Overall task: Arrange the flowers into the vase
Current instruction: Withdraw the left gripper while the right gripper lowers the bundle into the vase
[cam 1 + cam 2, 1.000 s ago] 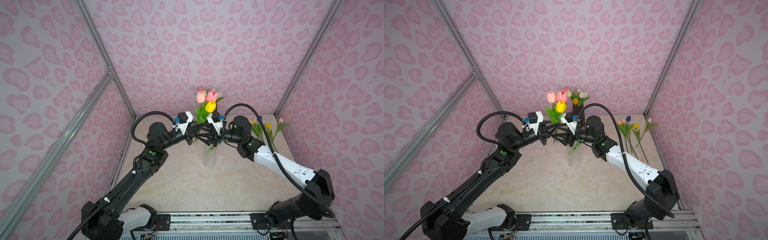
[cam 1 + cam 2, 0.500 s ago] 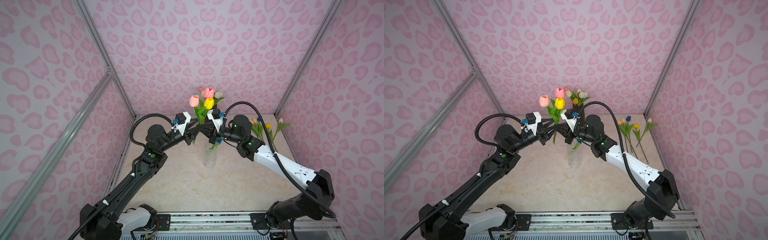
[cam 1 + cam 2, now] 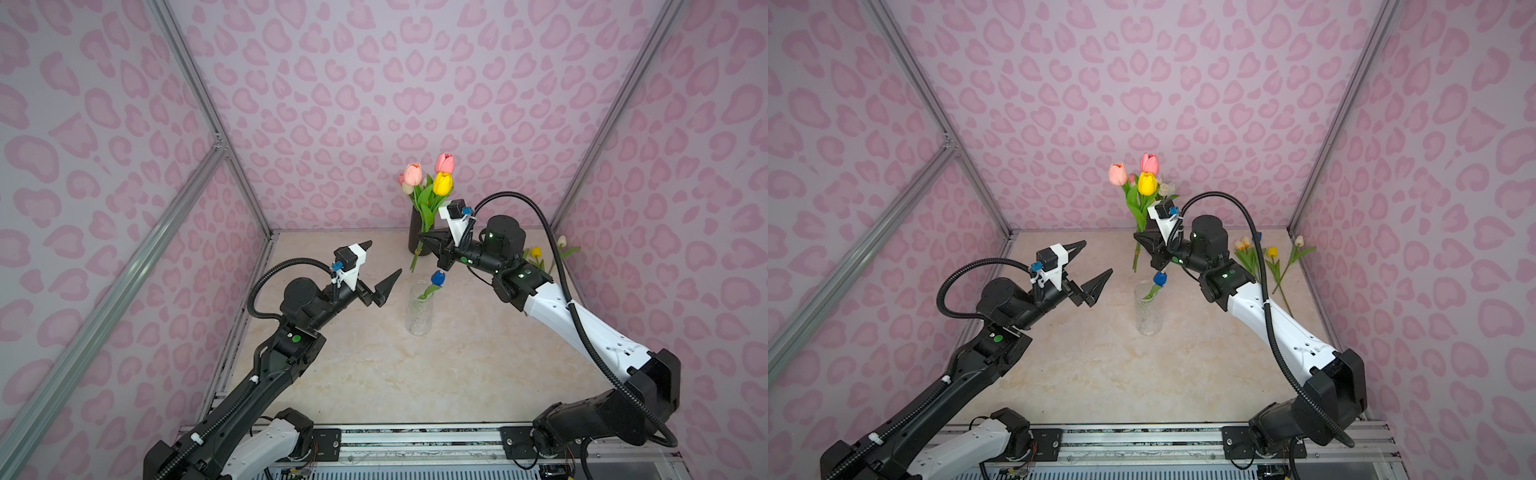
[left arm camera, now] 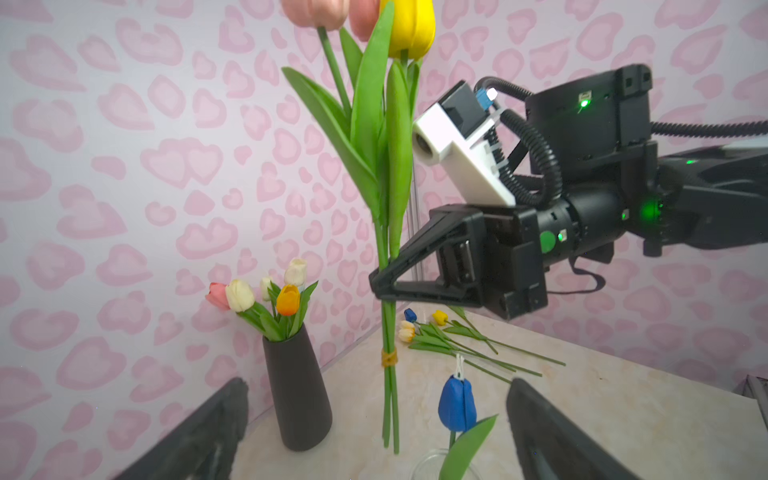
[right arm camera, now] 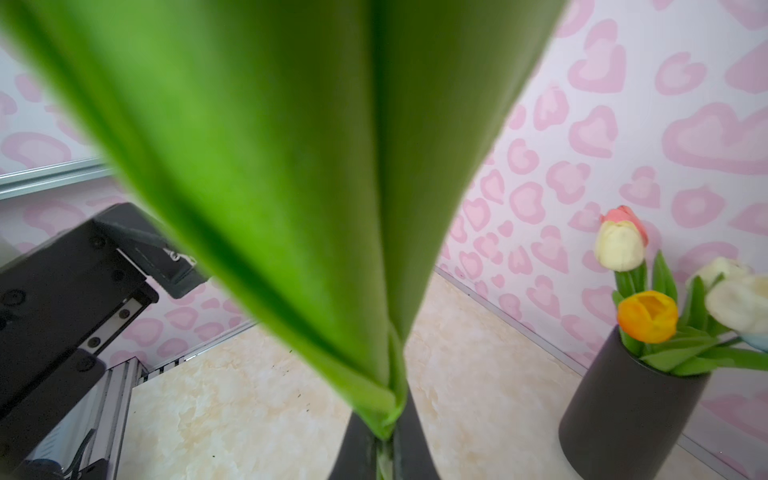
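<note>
Our left gripper [image 3: 385, 257] hangs wide open and empty, near the glass vase [image 3: 419, 311], which holds one blue tulip [image 3: 437, 277]. Just behind it, our right gripper [image 3: 422, 239] is clamped on the stems of an upright bunch of tulips [image 3: 424, 210]. Loose tulips [image 3: 1272, 252] lie on the counter [image 3: 374, 374] at far right.

No readable text, label, brand, number or sign anywhere in view. Only a faint pale marking on a black housing [image 5: 179, 254] at the left, seen from the right wrist view, too blurred to read.
</note>
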`<state>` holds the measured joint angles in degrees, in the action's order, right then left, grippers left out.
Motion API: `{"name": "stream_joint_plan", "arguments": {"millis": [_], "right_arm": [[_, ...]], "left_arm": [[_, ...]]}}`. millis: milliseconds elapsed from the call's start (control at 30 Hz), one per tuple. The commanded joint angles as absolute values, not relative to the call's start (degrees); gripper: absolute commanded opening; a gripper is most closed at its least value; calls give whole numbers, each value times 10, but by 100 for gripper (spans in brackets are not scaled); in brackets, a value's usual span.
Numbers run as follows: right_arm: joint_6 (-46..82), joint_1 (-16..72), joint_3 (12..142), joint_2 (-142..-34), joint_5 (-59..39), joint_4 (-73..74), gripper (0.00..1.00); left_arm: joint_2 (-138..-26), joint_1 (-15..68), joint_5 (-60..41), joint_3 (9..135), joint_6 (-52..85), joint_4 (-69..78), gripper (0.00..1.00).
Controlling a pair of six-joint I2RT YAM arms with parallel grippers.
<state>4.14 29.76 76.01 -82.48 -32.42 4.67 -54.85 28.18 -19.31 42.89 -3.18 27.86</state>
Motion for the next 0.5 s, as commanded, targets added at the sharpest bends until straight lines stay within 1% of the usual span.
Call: {"name": "stream_joint_plan", "arguments": {"millis": [0, 133, 300, 467], "right_arm": [[30, 288, 759, -821, -328, 8, 0], [14, 291, 748, -820, -350, -9, 0], [-23, 290, 743, -832, -369, -36, 0], [-49, 305, 718, -828, -360, -32, 0]], "left_arm": [[-530, 281, -147, 392, -32, 323, 98], [-518, 281, -133, 361, -32, 326, 98], [-532, 281, -134, 358, -36, 326, 98], [-546, 281, -138, 362, -41, 329, 99]]}}
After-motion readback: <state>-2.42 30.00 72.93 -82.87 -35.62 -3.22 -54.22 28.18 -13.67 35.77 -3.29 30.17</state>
